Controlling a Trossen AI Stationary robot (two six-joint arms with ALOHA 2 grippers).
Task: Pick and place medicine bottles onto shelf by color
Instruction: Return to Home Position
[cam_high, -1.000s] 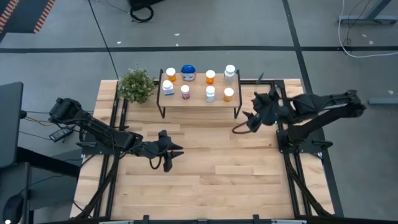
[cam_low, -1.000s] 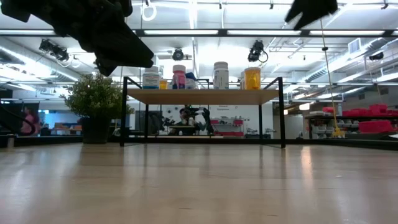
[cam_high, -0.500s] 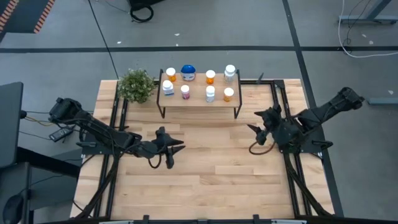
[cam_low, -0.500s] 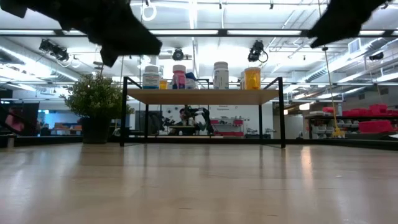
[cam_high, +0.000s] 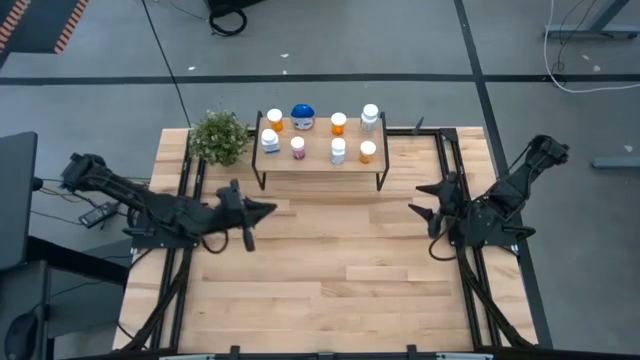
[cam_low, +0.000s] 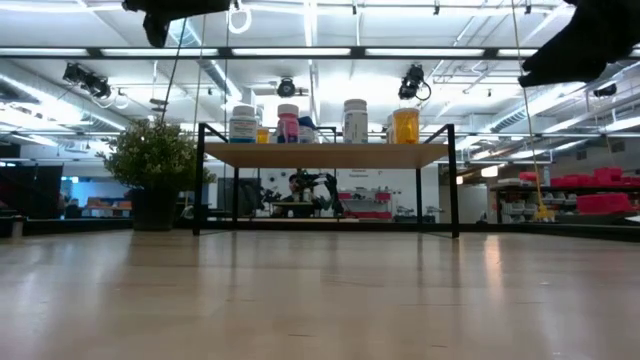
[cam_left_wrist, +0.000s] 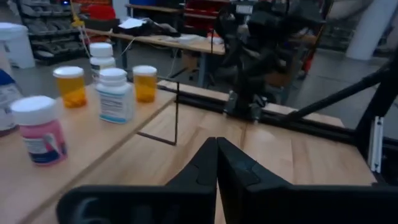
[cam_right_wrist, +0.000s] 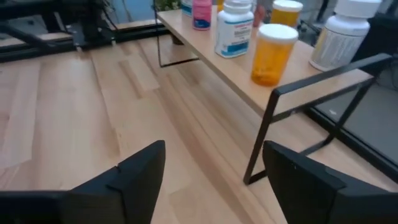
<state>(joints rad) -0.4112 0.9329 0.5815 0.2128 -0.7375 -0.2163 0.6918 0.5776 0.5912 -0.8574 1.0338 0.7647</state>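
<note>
left pincer (cam_left_wrist: 216, 142): closed tight, empty | right pincer (cam_right_wrist: 213, 148): wide apart, empty | medicine bottles (cam_high: 338, 150): on shelf (cam_high: 318, 142)

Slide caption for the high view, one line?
Eight medicine bottles on the shelf; left gripper shut, right gripper open, both empty.

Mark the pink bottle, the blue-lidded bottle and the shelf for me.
pink bottle (cam_high: 297, 147), high view, its white cap.
blue-lidded bottle (cam_high: 302, 113), high view, its blue lid.
shelf (cam_high: 318, 157), high view, bare board near its front edge.
</note>
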